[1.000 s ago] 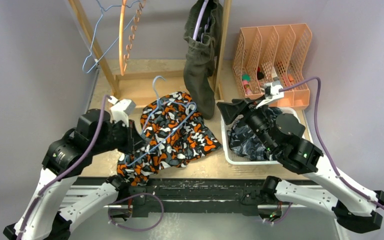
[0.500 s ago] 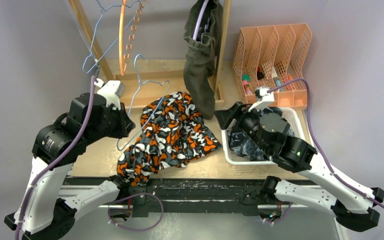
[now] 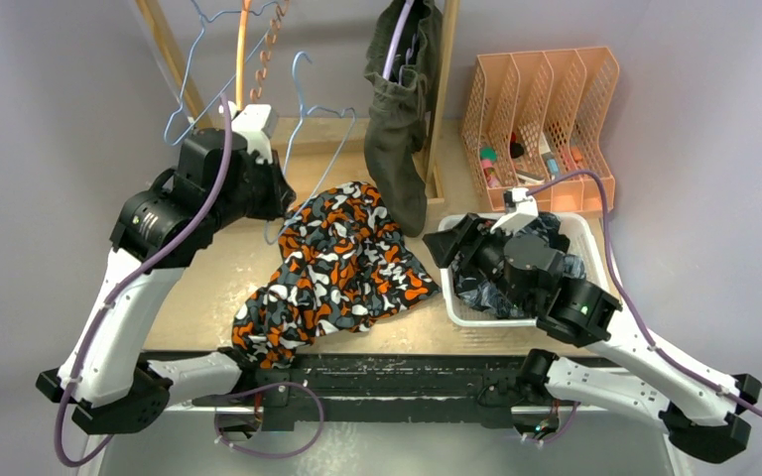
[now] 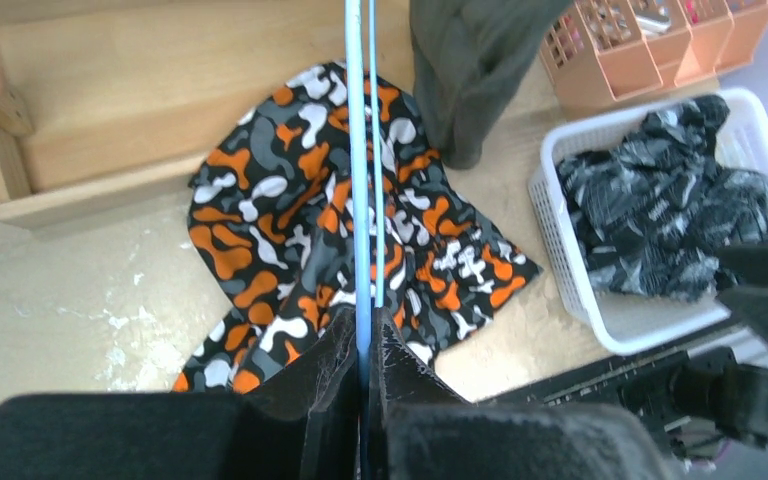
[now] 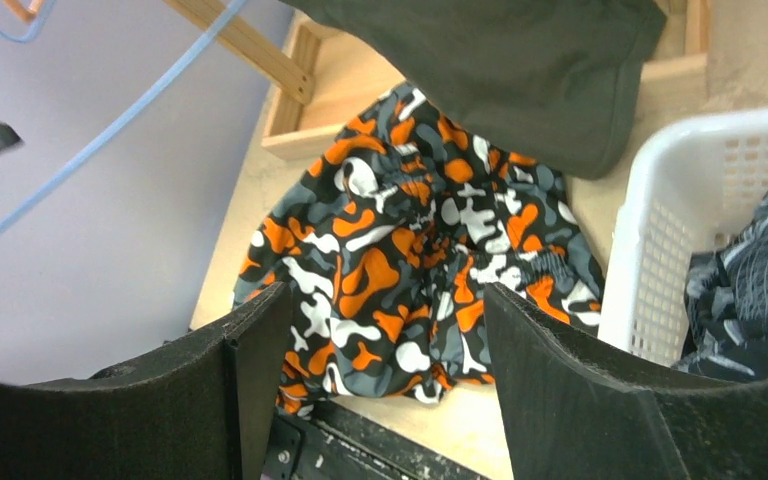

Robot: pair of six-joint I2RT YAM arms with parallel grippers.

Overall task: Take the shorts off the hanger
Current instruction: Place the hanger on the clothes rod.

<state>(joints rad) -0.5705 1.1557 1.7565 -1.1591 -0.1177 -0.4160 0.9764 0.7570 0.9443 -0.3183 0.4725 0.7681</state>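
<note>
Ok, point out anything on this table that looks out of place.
The camo shorts lie crumpled on the table, one corner over its near edge, outside the white basket holding dark printed shorts. Nothing looks spilled or damaged.

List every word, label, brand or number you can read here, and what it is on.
None can be read.
Navy shorts: the pale print is a pattern, not letters.
Small things in the organizer: any labels are too small to read.
</note>
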